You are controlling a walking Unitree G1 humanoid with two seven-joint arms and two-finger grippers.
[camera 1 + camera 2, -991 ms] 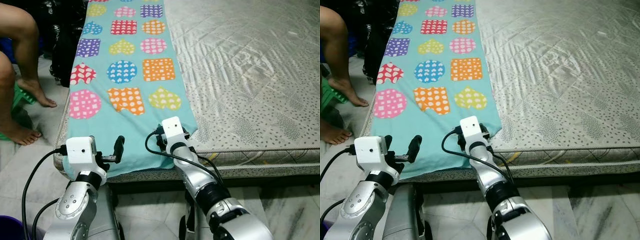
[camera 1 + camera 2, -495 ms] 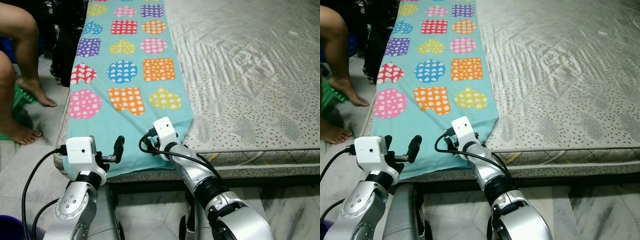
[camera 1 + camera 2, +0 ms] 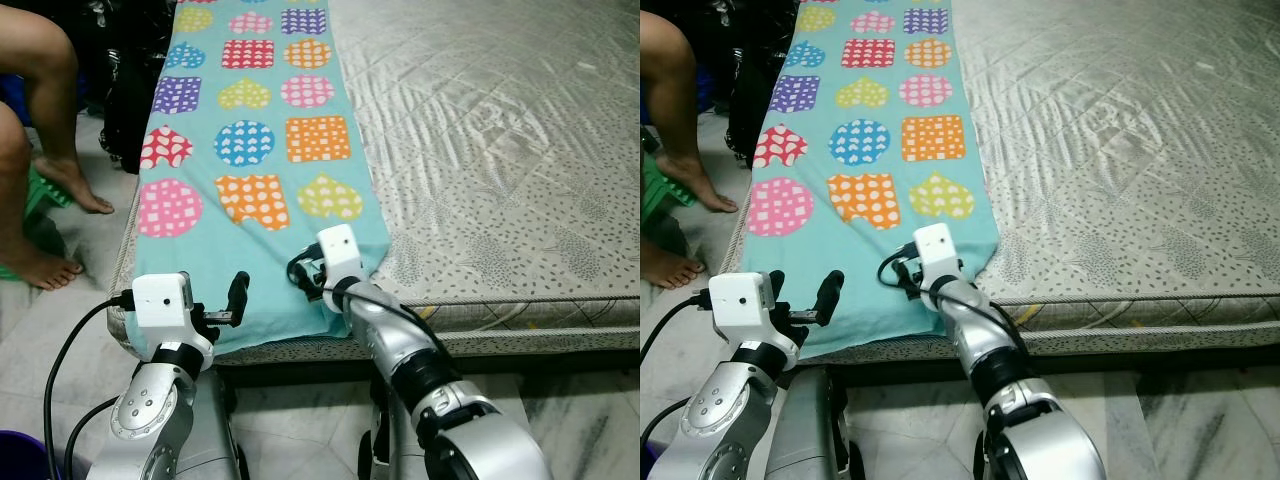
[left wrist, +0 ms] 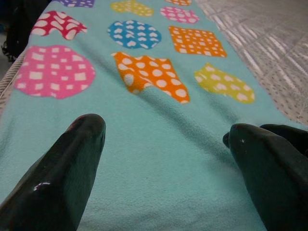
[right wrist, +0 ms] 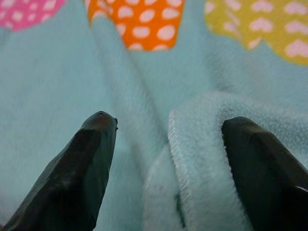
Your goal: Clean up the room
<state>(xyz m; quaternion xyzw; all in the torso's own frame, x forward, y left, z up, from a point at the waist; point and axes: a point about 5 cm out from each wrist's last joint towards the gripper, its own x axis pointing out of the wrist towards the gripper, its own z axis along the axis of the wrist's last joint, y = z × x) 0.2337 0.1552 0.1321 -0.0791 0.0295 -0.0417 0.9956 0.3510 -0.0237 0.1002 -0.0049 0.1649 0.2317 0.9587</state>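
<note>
Grey quilted mattress (image 3: 500, 150) mid-frame, pale marble floor (image 3: 90, 225) left, one turquoise fleece blanket (image 3: 250, 130), my right pincer (image 5: 168, 159) open around its raised fold, my left pincer (image 4: 168, 163) open, empty.

- Blanket (image 3: 262, 250), teal fleece: one is counted, laid along the mattress edge.
- Patterned patches on the blanket: fifteen whole ones are counted, in five rows of three; five hearts, five circles and five squares are made out. A further row is cut off by the frame edge and is left uncounted.
- Mattress (image 3: 500, 150), grey quilted: one.
- Silver arms: two.
- Grippers: two, entered as left gripper (image 4: 166, 130) and right gripper (image 5: 169, 122); two black fingers are counted on each, four in all.
- White wrist camera boxes: two.
- Person's bare feet (image 3: 85, 195): two.
- Purple container (image 3: 18, 455): one, partly seen.
</note>
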